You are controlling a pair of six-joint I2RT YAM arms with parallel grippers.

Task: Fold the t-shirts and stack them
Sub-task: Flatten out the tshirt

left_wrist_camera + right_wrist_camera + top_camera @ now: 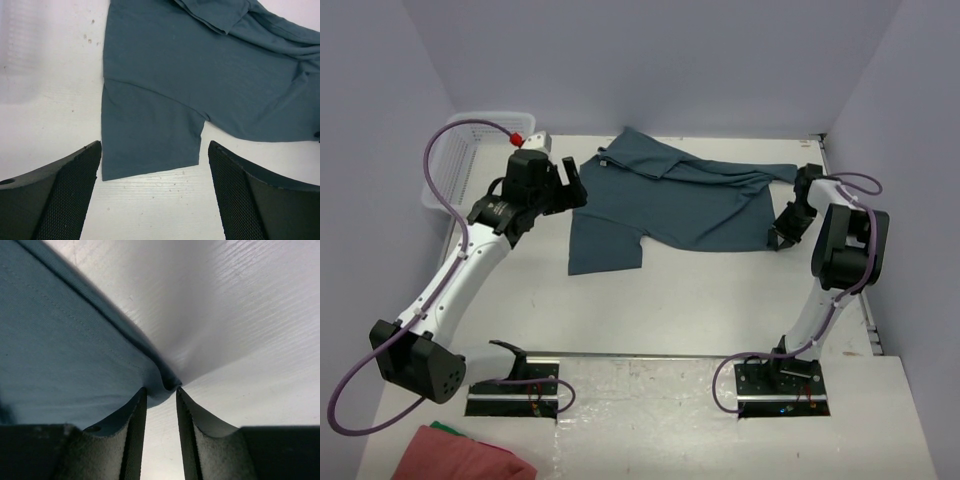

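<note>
You are at the spreading-out step. The shirt (pixel 690 205) lies on the tabletop (pixel 700 300) between your two pincers, rumpled along its far side and not yet folded.

The right pincer (pixel 160 392) is down at the shirt's edge. Its jaws stand narrow, with the hem puckered into the gap between them. Bare tabletop shows through that gap lower down, so you cannot tell whether they bite the cloth yet. The left pincer (pixel 570 185) is released, jaws wide. It hovers with the sleeve (pixel 150 130) just ahead of it and below.

My judgement is that the next move calls for a sure pinch on the right. The left then has to drop onto the sleeve corner, so both can pull the cloth taut and flat.

The top view shows the whole shirt and the bunched folds far from both pincers, which neither wrist view takes in fully. The right wrist view alone shows the hem caught at the jaw tips. The left wrist view alone shows the sleeve lying smooth, with its near corner square to the open jaws.
</note>
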